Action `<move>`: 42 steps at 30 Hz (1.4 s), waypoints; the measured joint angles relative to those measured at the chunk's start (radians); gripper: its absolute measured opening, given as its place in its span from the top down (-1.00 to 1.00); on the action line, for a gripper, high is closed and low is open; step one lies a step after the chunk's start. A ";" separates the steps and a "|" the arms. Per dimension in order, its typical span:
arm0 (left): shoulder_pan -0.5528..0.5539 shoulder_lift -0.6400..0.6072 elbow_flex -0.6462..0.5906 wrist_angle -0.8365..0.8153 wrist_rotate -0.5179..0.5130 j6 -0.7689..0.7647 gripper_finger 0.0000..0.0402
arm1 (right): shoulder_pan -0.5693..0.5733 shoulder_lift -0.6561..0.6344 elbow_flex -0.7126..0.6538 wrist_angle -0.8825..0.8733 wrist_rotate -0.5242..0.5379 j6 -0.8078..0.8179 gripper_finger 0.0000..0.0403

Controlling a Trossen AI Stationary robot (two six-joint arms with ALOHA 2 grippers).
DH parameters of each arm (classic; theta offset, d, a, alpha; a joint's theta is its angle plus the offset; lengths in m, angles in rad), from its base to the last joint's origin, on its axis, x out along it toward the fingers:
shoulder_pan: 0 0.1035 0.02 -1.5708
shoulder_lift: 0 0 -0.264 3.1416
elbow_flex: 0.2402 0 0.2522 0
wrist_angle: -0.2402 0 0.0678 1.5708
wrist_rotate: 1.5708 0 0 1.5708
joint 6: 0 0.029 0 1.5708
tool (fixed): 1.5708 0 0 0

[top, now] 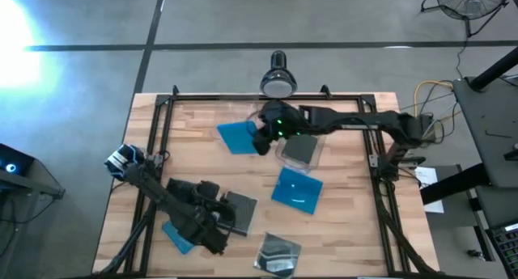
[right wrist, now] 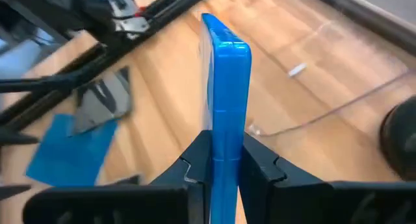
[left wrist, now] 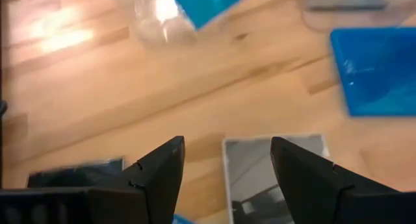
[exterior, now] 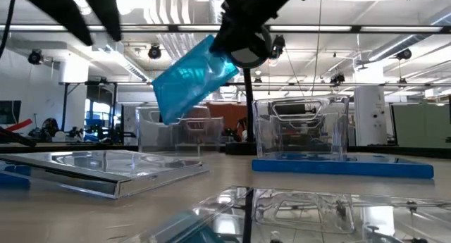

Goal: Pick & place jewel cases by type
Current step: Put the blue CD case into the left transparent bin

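Step in hand: carrying. The right pincer (right wrist: 224, 160) is clamped on the edge of a blue case (right wrist: 224, 74) and holds it clear of the worktop (top: 348, 222), tilted, as the low view shows.
Carried case, place: about 11 o'clock from the worktop's middle, at the clear bin (top: 243, 117) toward the far edge; whether it is over the bin or just beside it I cannot tell from above.
Second bin: a clear bin (top: 301, 150) with a dark case in it sits just right of the right pincer, near 2 o'clock.
Left pincer (left wrist: 227, 162): part open and empty, waiting over a grey case (top: 236, 208) at about 7 o'clock.
Cases left to sort: another blue case (top: 296, 190) near 4 o'clock, a blue one (top: 176, 237) at the near left, a silvery clear case (top: 279, 253) at 6 o'clock.
Next move calls for: likely squaring the carried case over the blue-type bin, lowering it inside the walls, then parting the fingers only once it rests flat.
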 joint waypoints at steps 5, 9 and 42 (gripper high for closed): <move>-0.081 -0.014 -0.038 -0.001 -0.025 -0.063 -0.06 | 0.005 0.006 0.171 -0.037 -0.008 -0.029 0.81; -0.106 -0.019 -0.073 -0.022 -0.055 -0.118 -0.06 | 0.013 0.006 0.254 -0.044 0.202 -0.125 0.81; -0.107 -0.060 -0.149 0.040 -0.071 -0.185 -0.06 | 0.057 0.451 0.780 -0.925 -0.058 -0.550 0.75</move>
